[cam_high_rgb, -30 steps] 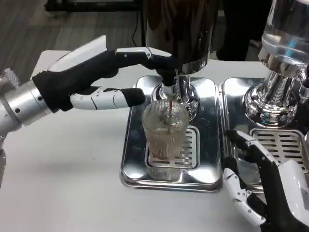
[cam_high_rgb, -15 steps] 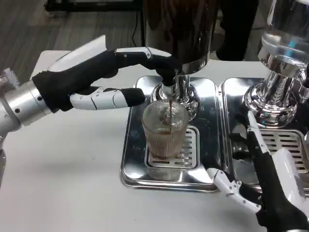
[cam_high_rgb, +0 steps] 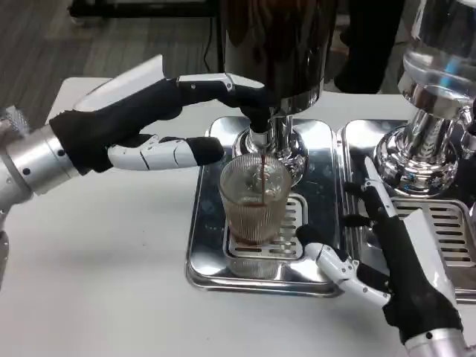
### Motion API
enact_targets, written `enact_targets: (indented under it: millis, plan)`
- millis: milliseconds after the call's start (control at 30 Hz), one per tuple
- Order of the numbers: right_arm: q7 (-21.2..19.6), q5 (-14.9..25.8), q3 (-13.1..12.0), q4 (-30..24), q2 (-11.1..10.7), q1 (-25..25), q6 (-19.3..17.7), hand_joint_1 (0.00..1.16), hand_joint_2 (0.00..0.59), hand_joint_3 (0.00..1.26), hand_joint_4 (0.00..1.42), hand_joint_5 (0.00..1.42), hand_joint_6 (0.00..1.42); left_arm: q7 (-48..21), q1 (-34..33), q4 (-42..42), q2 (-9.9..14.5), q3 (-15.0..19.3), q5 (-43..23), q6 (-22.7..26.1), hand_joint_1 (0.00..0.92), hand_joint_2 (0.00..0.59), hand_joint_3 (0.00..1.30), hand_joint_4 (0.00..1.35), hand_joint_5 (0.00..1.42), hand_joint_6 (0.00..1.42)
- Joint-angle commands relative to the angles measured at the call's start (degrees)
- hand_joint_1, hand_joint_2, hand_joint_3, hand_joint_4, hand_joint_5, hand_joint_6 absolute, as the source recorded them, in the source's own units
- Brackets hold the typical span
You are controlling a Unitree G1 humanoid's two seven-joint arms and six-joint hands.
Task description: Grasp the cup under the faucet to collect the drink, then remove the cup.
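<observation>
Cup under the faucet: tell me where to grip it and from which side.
Grip the cup around its ribbed wall at mid-height, coming from its right, where the right hand is open beside it. It stands upright on the drip tray; the faucet blocks the top, and the left hand works the faucet.

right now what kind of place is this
Likely a drinks counter or a test setup of one: two steel drink dispensers stand on drip trays on a white table, and a ribbed glass cup fills with a dark drink under the faucet.
</observation>
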Motion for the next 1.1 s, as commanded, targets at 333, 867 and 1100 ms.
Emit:
enact_targets:
  millis: [333, 867, 1100]
  plan:
    - [3.0, 2.3, 0.5, 3.6, 1.0, -3.6, 1.6, 0.47, 0.196, 0.0, 0.0, 0.11, 0.37, -1.4, 1.7, -1.1, 0.6, -1.1, 0.9, 0.3, 0.0, 0.103, 0.28, 0.25, 0.28, 0.25]
    - [2.3, 3.0, 1.1, 10.5, 2.1, -9.1, 0.7, 0.48, 0.202, 0.0, 0.0, 0.1, 0.35, -1.4, 1.7, -1.1, 0.5, -1.1, 0.9, 0.2, 0.0, 0.108, 0.28, 0.26, 0.28, 0.25]
    - [2.6, 3.5, 1.3, 12.3, 2.6, -10.9, 1.0, 0.47, 0.197, 0.0, 0.0, 0.09, 0.34, -1.3, 1.9, -1.4, 0.5, -1.2, 1.0, 0.5, 0.002, 0.112, 0.28, 0.26, 0.28, 0.25]
